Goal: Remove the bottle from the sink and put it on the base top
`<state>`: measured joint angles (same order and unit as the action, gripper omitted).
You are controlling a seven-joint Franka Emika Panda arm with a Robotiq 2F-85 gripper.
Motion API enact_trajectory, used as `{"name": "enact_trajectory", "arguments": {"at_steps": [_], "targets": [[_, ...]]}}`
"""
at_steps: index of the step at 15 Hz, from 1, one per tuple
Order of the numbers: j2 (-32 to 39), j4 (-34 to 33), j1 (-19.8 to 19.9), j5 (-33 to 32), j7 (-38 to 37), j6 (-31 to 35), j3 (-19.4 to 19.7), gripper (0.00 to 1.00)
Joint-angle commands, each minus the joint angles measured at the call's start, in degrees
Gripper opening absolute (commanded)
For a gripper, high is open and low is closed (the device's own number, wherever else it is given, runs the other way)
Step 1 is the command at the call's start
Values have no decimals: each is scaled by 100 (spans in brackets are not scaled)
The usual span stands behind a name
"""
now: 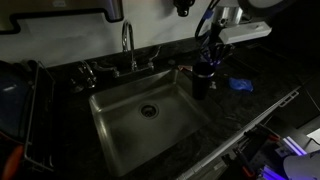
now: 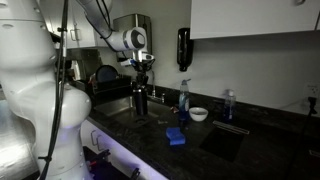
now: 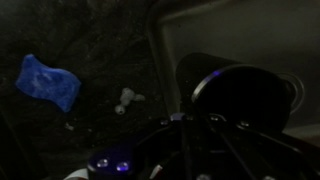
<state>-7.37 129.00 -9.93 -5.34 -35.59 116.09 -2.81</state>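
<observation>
the gripper (image 2: pixel 140 80) hung right over the bottle (image 2: pixel 140 103) by the sink (image 1: pixel 120 130) rim; it was clamped. a weak hold could have dropped the bottle short of the surface (image 1: pixel 248 104).

One dark bottle (image 1: pixel 202 85), one sink (image 1: pixel 120 132), one faucet (image 1: pixel 128 42), one blue sponge (image 2: pixel 177 137), one white bowl (image 2: pixel 199 114)

We saw the white arm (image 2: pixel 112 30) reach out from the frame's left edge in an exterior view, its wrist (image 2: pixel 136 41) bent so that the gripper (image 2: pixel 141 76) hung straight down. In the wrist view the gripper's dark body filled the bottom edge. The jaws stood nearly closed.
</observation>
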Motion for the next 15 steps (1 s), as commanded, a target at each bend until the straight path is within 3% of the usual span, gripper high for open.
{"name": "enact_trajectory", "arguments": {"at_steps": [1, 5, 9, 15], "targets": [[-748, 168, 410, 182, -424, -712, -78, 1], [-1220, 507, 838, 438, -719, -776, 44, 1], [-1219, 727, 1125, 505, -674, -525, 90, 1], [-804, 1020, 1339, 513, -326, 496, 249, 1]]}}
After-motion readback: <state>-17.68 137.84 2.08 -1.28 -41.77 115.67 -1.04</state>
